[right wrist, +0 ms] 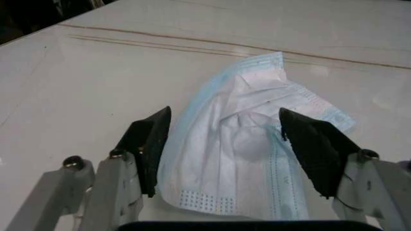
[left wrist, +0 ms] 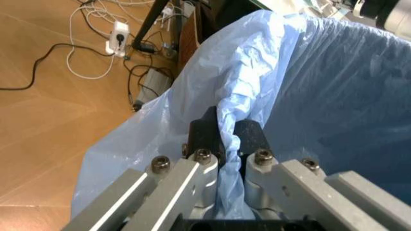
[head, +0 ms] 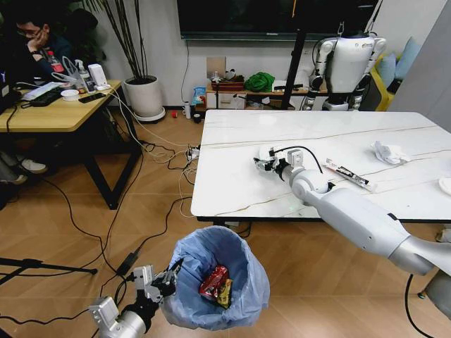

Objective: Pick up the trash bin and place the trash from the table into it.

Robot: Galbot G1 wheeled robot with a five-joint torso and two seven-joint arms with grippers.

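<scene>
The trash bin (head: 239,310), lined with a crinkled light-blue bag, hangs low before the table's front edge. My left gripper (head: 169,277) is shut on its rim; the left wrist view shows the gripper (left wrist: 226,137) pinching the bag fold (left wrist: 257,72). Inside lie a crinkled red wrapper (head: 213,280) and a yellow wrapper (head: 225,293). On the white marble table (head: 225,183) my right gripper (head: 263,163) is open, and its fingers (right wrist: 149,139) straddle a crumpled white-and-blue piece of trash (right wrist: 250,144). A long black-white wrapper (head: 347,174), a crumpled tissue (head: 390,152) and a white lid (head: 445,185) lie further right.
A light-wood desk (head: 56,116) with a seated person stands at the left. Cables and a power strip (head: 192,152) run over the wooden floor. A white plant pot (head: 144,96) and another robot (head: 349,63) stand by the back wall. A black stand leg (head: 21,263) lies low left.
</scene>
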